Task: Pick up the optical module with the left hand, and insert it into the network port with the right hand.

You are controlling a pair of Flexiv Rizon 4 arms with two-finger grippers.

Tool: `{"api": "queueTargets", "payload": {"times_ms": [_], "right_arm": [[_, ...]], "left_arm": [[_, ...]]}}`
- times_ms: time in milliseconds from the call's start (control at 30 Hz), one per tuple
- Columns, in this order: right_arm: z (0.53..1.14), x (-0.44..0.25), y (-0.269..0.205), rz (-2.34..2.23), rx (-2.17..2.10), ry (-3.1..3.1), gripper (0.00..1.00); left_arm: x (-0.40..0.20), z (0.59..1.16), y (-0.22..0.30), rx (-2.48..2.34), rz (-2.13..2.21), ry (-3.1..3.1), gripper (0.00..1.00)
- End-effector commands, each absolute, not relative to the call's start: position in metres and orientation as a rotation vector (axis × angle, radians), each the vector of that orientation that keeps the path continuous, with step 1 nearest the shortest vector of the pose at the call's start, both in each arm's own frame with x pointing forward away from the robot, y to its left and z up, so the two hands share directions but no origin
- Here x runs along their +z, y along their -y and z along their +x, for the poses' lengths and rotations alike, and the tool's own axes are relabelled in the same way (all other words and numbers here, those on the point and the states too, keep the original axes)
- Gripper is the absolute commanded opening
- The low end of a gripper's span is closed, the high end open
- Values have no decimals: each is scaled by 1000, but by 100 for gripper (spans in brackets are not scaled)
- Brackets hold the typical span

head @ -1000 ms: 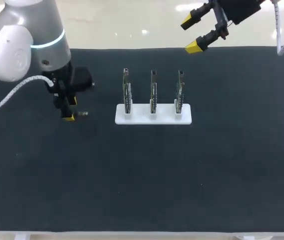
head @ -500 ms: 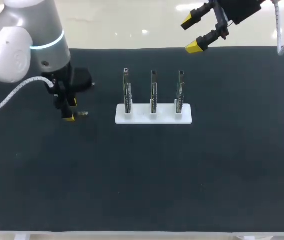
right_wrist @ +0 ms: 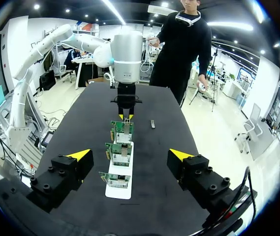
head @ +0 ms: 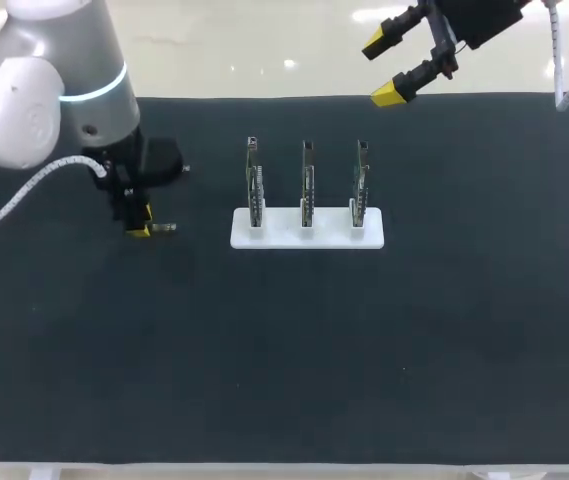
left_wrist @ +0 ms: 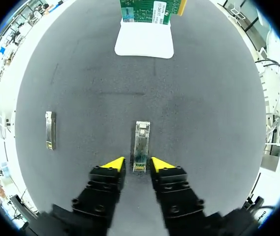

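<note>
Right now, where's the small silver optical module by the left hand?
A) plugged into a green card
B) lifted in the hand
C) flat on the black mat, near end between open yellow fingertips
C: the small silver optical module lies flat on the black mat, its near end between the left hand's parted yellow tips.

Metal optical module (left_wrist: 141, 145) lying flat, three green network port cards (head: 307, 185) upright in white base (head: 307, 232)
</note>
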State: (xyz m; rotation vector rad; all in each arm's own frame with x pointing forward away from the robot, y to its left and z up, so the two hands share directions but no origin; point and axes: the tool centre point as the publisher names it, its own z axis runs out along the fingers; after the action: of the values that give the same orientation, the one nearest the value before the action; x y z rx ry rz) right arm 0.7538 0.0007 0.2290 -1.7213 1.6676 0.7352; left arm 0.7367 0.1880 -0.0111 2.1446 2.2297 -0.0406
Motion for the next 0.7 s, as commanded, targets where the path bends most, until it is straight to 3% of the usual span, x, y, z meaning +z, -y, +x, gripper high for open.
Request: {"api": "queueTargets", "payload": {"times_ms": [33,133,233,600,633,700], "right_arm": [[754,229,-1,-1722,737,-1666,100],[754,229,-1,-1722,737,-1666,100],[754,229,-1,-1722,737,-1666,100],[754,229,-1,-1722,737,-1666,100],[754,229,-1,-1722,737,-1666,100],[754,229,-1,-1722,737,-1666,100]], "left_arm": [[-13,737,-189,-43,2146,-2228,40],[-15,738,-188,-42,2144,-2232,37],[-16,738,-187,-41,2142,-2234,45],[-22,739,-183,-35,2132,-2248,48],[-22,739,-183,-34,2131,-2249,46],[-22,739,-183,-33,2127,-2251,31]]}}
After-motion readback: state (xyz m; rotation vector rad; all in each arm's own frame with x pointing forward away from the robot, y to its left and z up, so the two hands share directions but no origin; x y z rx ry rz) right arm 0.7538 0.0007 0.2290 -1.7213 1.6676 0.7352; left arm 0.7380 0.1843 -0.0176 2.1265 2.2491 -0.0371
